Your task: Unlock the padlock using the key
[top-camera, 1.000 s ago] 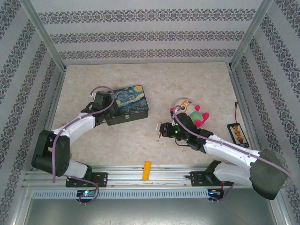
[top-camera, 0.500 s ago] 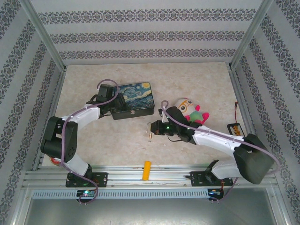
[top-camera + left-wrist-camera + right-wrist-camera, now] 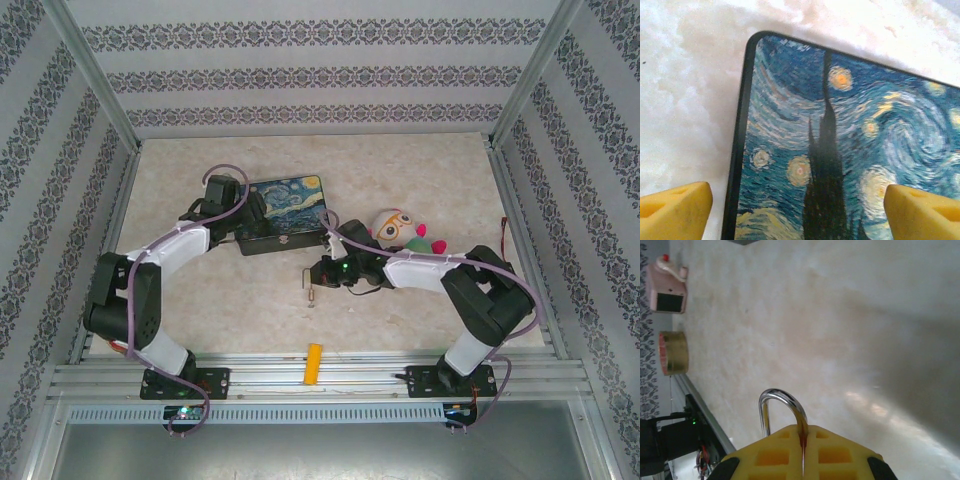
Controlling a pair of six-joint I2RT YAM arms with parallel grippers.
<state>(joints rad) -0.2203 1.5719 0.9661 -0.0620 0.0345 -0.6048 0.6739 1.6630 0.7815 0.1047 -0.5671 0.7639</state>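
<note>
Beige marbled table (image 3: 420, 165), patterned wallpaper walls (image 3: 320, 80) on three sides. We see both arms reaching in toward the middle.

Left gripper (image 3: 799, 212): fingers stand wide apart with nothing between them. It hovers over the near-left corner of the starry-night tin (image 3: 290, 205). In the left wrist view one yellow fingertip (image 3: 675, 210) sits just off the tin's black edge over bare table, and the other is above the painted lid. We cannot tell whether the pads touch the tin. The tin lies flat, lid closed, left of centre on the table.

Right gripper (image 3: 802, 452): pads pressed together, clamped on the padlock (image 3: 776, 392). Its silvery U-shaped shackle sticks out past the fingertips. The brass body is hidden behind the yellow pads in the right wrist view. From above, that gripper is over bare table, just in front of the tin's right end and apart from it.

Plush toy (image 3: 398, 228) lies right of the tin, beside the right forearm. Orange-yellow block (image 3: 314, 362) rests on the front rail, well apart from both grippers.

The right wrist view also shows a pink boxy object (image 3: 667, 287) and a gold round object (image 3: 674, 352) at the table's far edge; both are too small to identify.
</note>
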